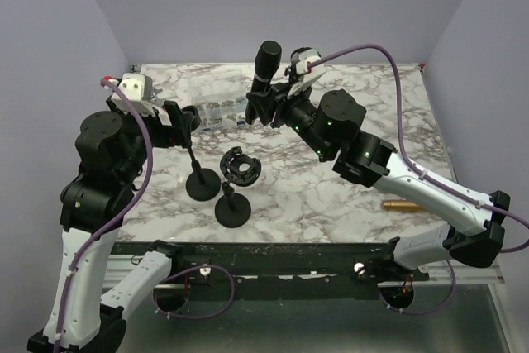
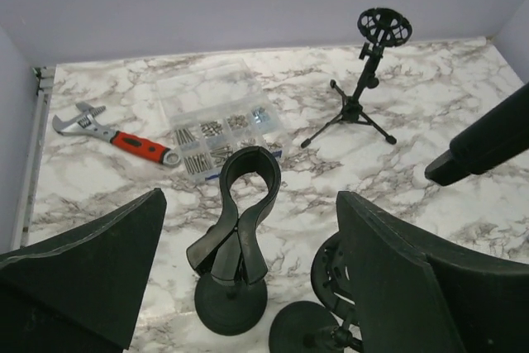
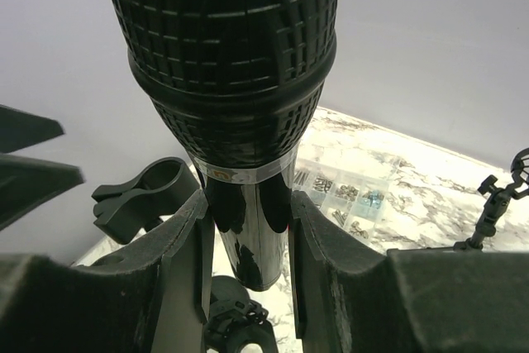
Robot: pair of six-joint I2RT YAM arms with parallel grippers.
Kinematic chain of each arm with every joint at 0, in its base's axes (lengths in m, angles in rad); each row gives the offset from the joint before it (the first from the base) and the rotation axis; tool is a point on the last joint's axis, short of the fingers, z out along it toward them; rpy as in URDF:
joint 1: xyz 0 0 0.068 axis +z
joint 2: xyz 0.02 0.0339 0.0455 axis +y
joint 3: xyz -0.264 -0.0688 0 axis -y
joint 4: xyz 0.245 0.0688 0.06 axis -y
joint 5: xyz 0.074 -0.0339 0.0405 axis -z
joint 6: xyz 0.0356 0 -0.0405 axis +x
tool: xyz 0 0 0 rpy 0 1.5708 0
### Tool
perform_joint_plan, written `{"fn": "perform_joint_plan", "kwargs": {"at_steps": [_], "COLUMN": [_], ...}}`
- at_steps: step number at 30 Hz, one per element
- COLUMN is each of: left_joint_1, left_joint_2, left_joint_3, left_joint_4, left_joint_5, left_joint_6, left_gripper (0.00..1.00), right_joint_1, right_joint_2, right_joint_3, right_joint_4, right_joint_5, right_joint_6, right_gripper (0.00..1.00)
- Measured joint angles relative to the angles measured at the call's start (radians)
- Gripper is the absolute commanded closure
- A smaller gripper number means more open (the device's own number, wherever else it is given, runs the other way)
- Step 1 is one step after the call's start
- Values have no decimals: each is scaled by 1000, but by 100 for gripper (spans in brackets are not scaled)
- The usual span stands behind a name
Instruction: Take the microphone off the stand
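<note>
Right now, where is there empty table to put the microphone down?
Bare marble for the microphone lies between the front stand's round base and the brass piece. Crowded: around the screw box and the stands.

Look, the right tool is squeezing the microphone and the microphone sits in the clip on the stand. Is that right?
No. The right tool does squeeze the microphone, but the microphone is not in the clip. The left wrist view shows the clip on the stand empty, and the top view shows the microphone held up away from it.
</note>
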Motion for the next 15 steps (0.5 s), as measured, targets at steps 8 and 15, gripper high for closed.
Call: {"fn": "perform_joint_plan", "kwargs": {"at_steps": [8, 15], "left_joint_1": [0, 0], "left_joint_2": [94, 83], "left_joint_3": [-19, -151], "left_joint_4": [-6, 19], "left_joint_5": [-12, -13], "left_joint_6": [6, 8], "left_gripper": [35, 52], "right_joint_1": [0, 0], "right_joint_2": [-52, -58], "right_joint_3": [-47, -68], "right_joint_4": [23, 32], "right_joint_5": [-5, -5], "right_joint_6": [1, 0], "right_gripper": [99, 99]}}
